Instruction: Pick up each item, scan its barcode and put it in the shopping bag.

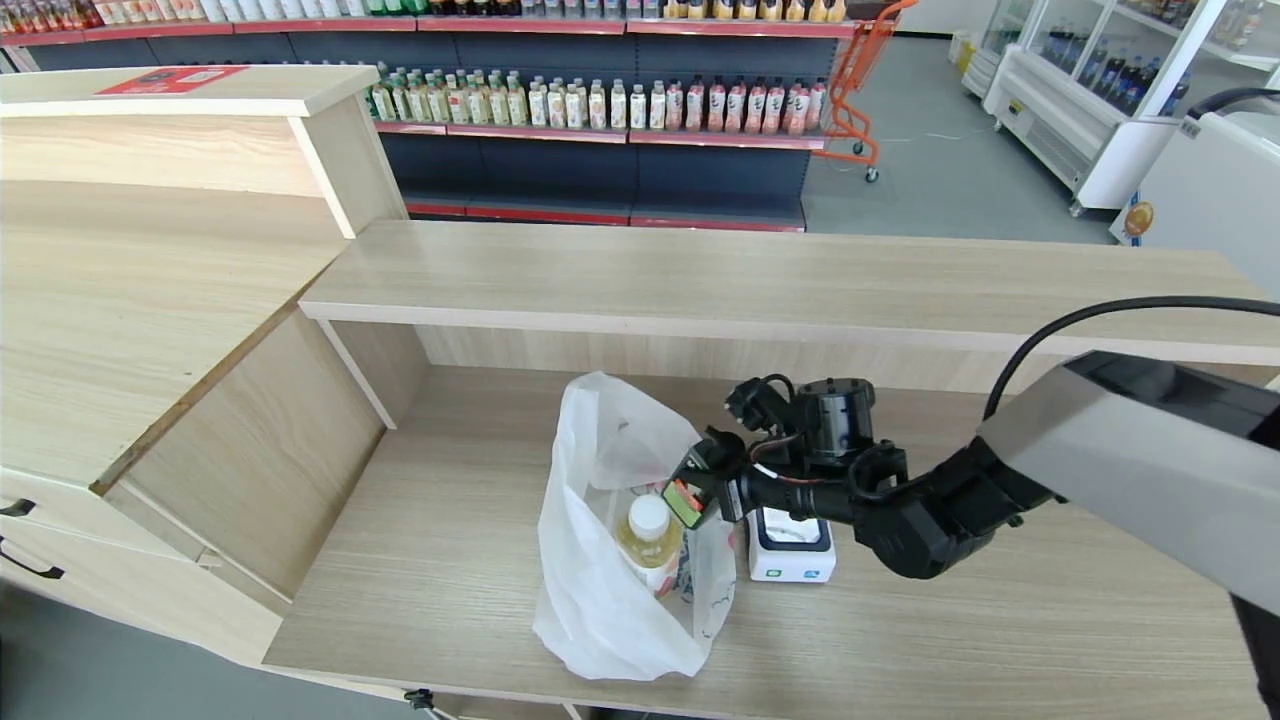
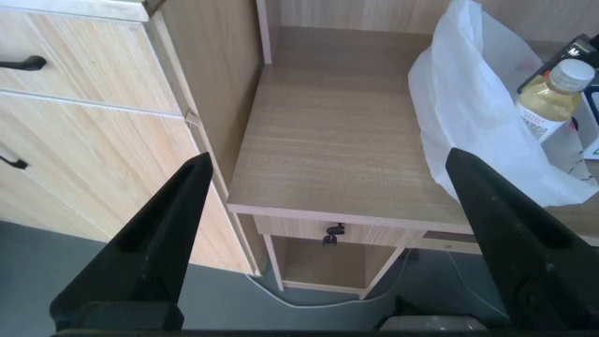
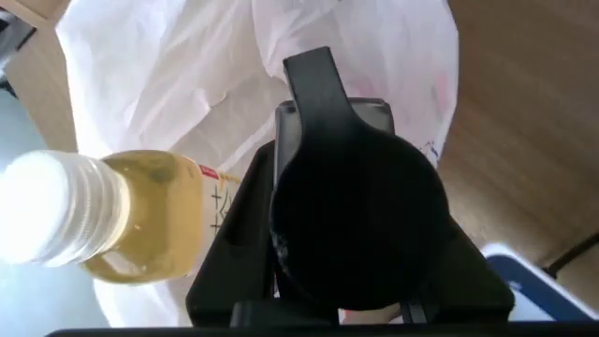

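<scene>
A white plastic shopping bag (image 1: 600, 580) stands open on the lower wooden counter (image 1: 450, 560). Inside it a bottle of pale yellow drink (image 1: 648, 535) with a white cap stands nearly upright. My right gripper (image 1: 690, 490) is at the bag's mouth, right beside the bottle's top. In the right wrist view the bottle (image 3: 112, 220) lies next to the black gripper body, with the bag (image 3: 206, 75) behind. My left gripper (image 2: 328, 234) hangs open in front of the counter's left corner, holding nothing. From there the bag (image 2: 468, 103) and bottle (image 2: 552, 89) appear at the upper right.
A small white scanner box (image 1: 790, 545) sits on the counter just right of the bag, under my right wrist. A raised wooden ledge (image 1: 760, 285) runs behind. A taller cabinet with drawers (image 1: 130, 330) stands on the left. Store shelves (image 1: 600, 100) lie beyond.
</scene>
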